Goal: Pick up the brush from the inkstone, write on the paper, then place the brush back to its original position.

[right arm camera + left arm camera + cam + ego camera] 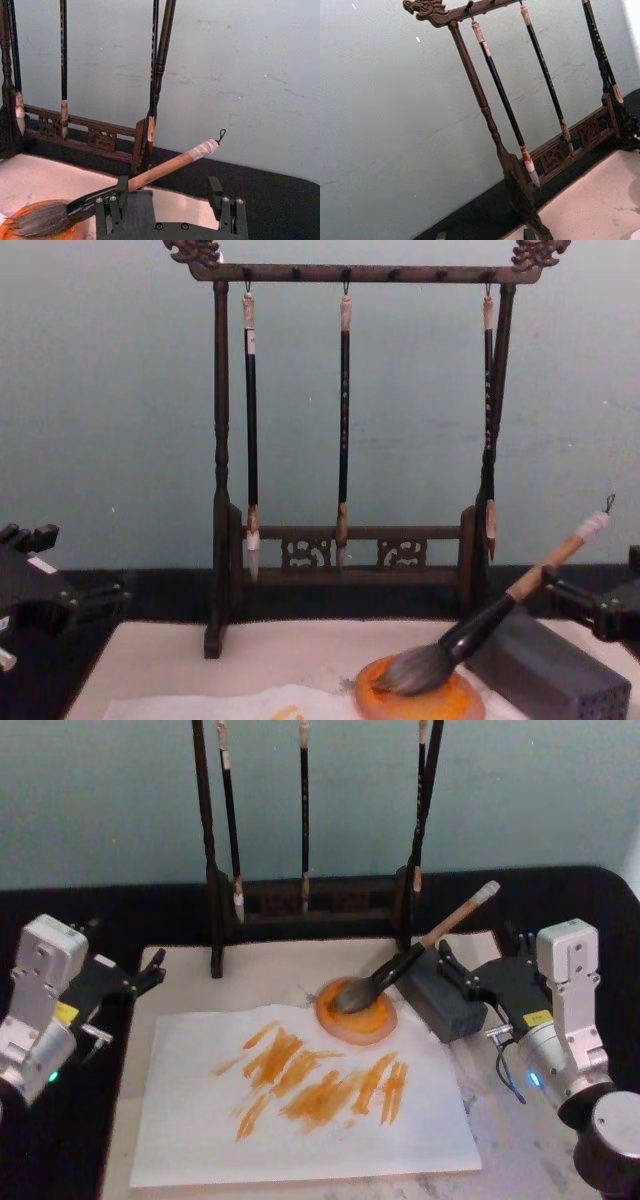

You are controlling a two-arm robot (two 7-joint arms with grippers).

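Since the paper (300, 1095) already carries a spread of orange strokes, I judge the writing done and the brush (400, 965) returned. Bristles sit in the inkstone (357, 1012), presumably so wet hair drains into the dish, not onto the felt mat (270, 970); handle leans on the grey block (440, 1000) just beside the dish, which props it off the desk.

Brush axis: runs diagonally, bristle end low and toward the desk's middle, white-wrapped end w/ loop raised, pointing to the far right corner. Chest view confirms the tilt: tip down in dish, handle climbing rightward.

My right end effector (172, 200): near the right edge, just behind the block, fingers apart, holding nothing; handle passes close by one finger, contact not evident. Likely positioned there as a release pose.

My left end effector (145, 975): parked by the left edge, well apart from the paper; fully open.

Brush rack (345, 440) w/ three thin brushes stands along the far edge, untouched.
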